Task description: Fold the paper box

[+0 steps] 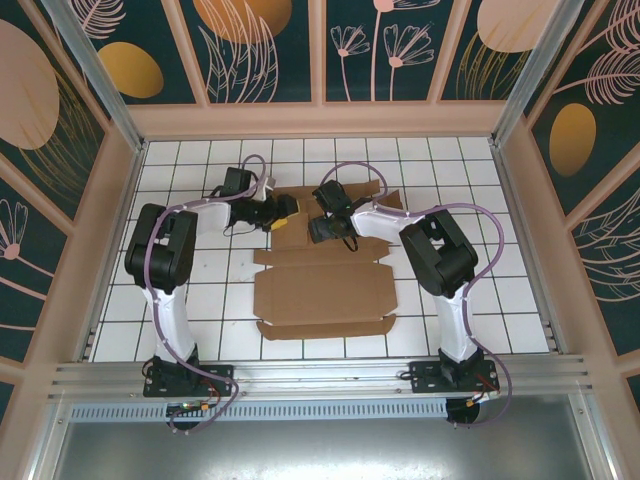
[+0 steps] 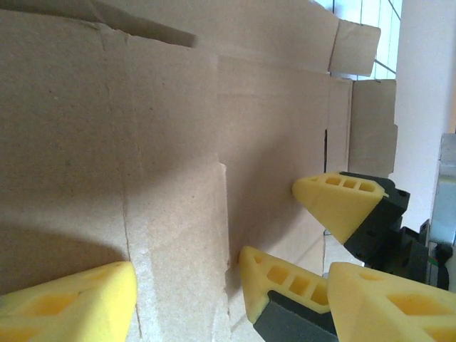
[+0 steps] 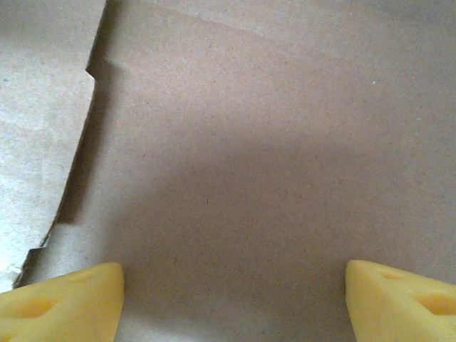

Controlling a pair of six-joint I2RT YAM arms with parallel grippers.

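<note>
The paper box (image 1: 320, 290) is a brown die-cut cardboard sheet, lying mostly flat with its far left flap folded inward, in the middle of the white tiled table. My left gripper (image 1: 285, 211) is at the sheet's far left part, open, its yellow fingertips facing bare cardboard (image 2: 164, 142). My right gripper (image 1: 319, 228) is just to its right over the far panel, also open. In the left wrist view the left gripper (image 2: 231, 269) is spread wide, and the right gripper's fingertips (image 2: 335, 199) show close by against the sheet. In the right wrist view the right gripper (image 3: 234, 267) hovers close over plain cardboard (image 3: 249, 142); a cut flap edge (image 3: 78, 157) runs at left.
The tiled table (image 1: 500, 290) is boxed in by wooden frame walls (image 1: 320, 118) at the back and sides. An aluminium rail (image 1: 320, 375) carrying both arm bases crosses the near edge. Bare tiles lie left and right of the sheet.
</note>
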